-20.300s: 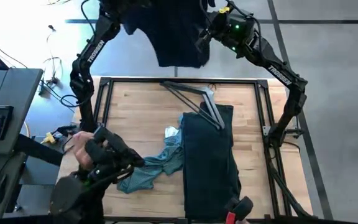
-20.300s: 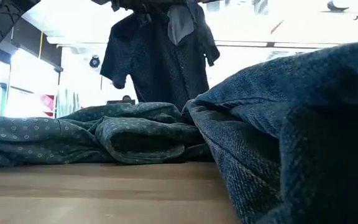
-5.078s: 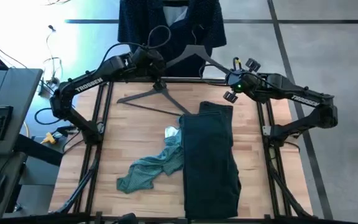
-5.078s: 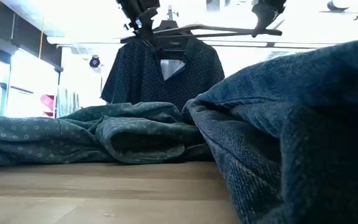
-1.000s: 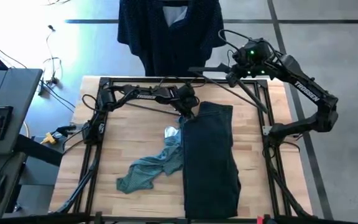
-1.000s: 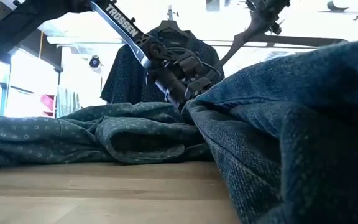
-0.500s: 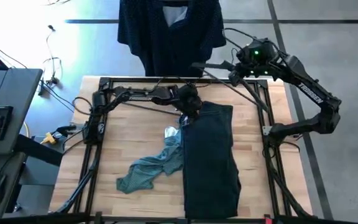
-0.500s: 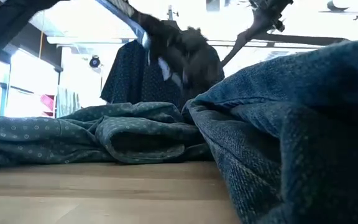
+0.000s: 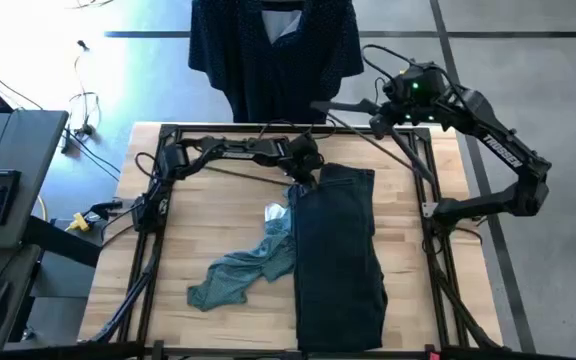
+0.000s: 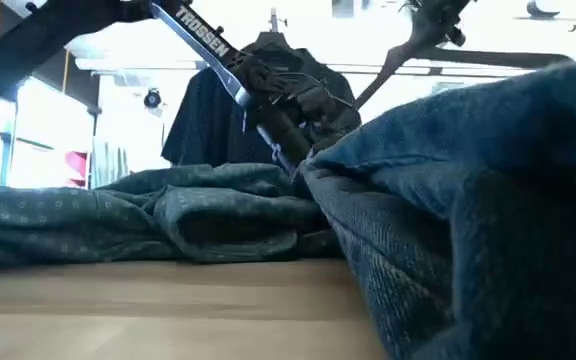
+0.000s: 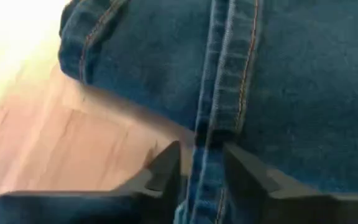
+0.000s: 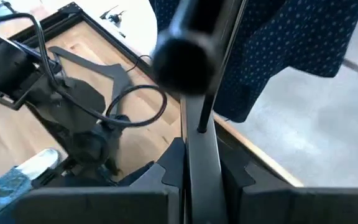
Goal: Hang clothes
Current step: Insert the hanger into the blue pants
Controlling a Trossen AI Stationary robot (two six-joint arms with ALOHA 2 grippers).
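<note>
The left gripper [image 9: 303, 178] is down at the far left corner of the blue denim trousers [image 9: 340, 255], which lie lengthwise on the wooden table [image 9: 218, 220]. In the left wrist view its two fingers [image 11: 166, 169] stand a little apart with a stitched seam of the denim running between them; they straddle the fold but do not look fully pinched yet. To do this well, the fingers probably need to close on the thick seam or waistband edge itself, not on a single loose layer, and the lift should be slow so the heavy cloth does not slide out.

The right gripper [image 9: 380, 122] is raised over the far right corner of the table, closed on the dark hanger [image 12: 199, 93], whose bar runs between its fingers in the right wrist view. It should keep the hanger level and clear of the trousers until they are lifted.

The navy dotted shirt [image 9: 273, 50] already hangs beyond the table's far edge. The teal shirt [image 9: 243, 272] lies crumpled left of the trousers, untouched.
</note>
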